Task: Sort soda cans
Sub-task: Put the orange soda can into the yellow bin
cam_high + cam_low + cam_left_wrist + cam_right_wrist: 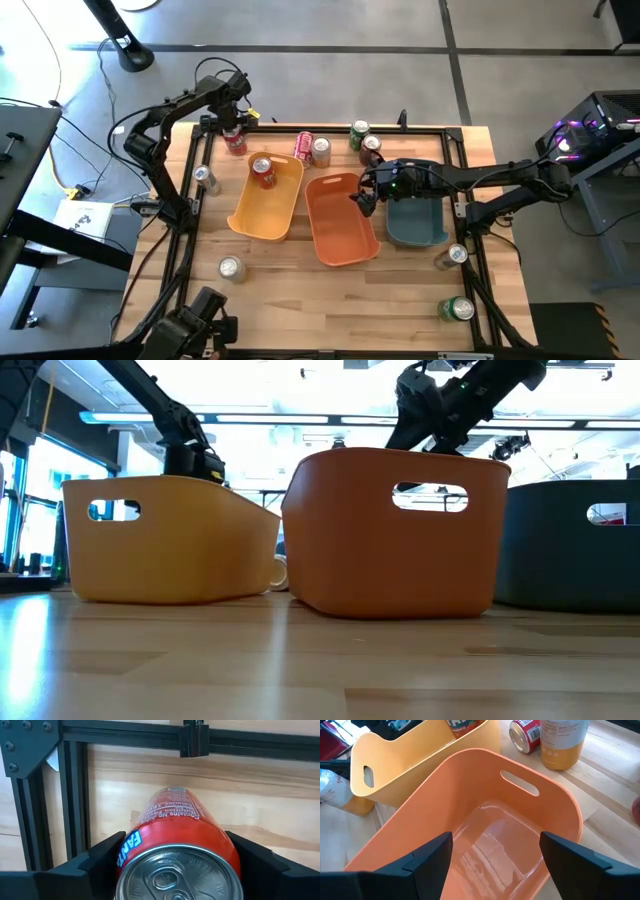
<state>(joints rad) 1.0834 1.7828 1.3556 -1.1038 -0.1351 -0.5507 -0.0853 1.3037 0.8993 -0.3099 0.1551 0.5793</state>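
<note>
- A wooden table (290, 290) fills the middle of the high view, edged by a black metal frame (180, 230).
- Three plastic bins sit side by side at the centre: a yellow bin (268, 205) on the left, an orange bin (340, 222) in the middle, and a teal bin (415, 222) on the right.
- The left gripper (232, 128) is at the upper left of the table, near the frame's far rail. Its fingers (100, 862) flank a red can (180, 845) on both sides; they grip it.
- In the high view that red can (235, 141) stands upright just under the left gripper.
- The right gripper (362, 192) hovers over the upper right edge of the orange bin. Its jaws stand wide apart with nothing between them; the right wrist view looks straight into the bare bin.
- Another red can (263, 172) stands inside the yellow bin at its upper end.
- A pink can (303, 146) lies on its side beside a pale can (321, 152) just above the bins.
- A green can (359, 134) and a red can (371, 149) stand close together at upper centre right.
- Silver cans stand at the left edge (205, 178), lower left (231, 268), and right edge (452, 257).
- A green can (457, 309) stands at the lower right.
</note>
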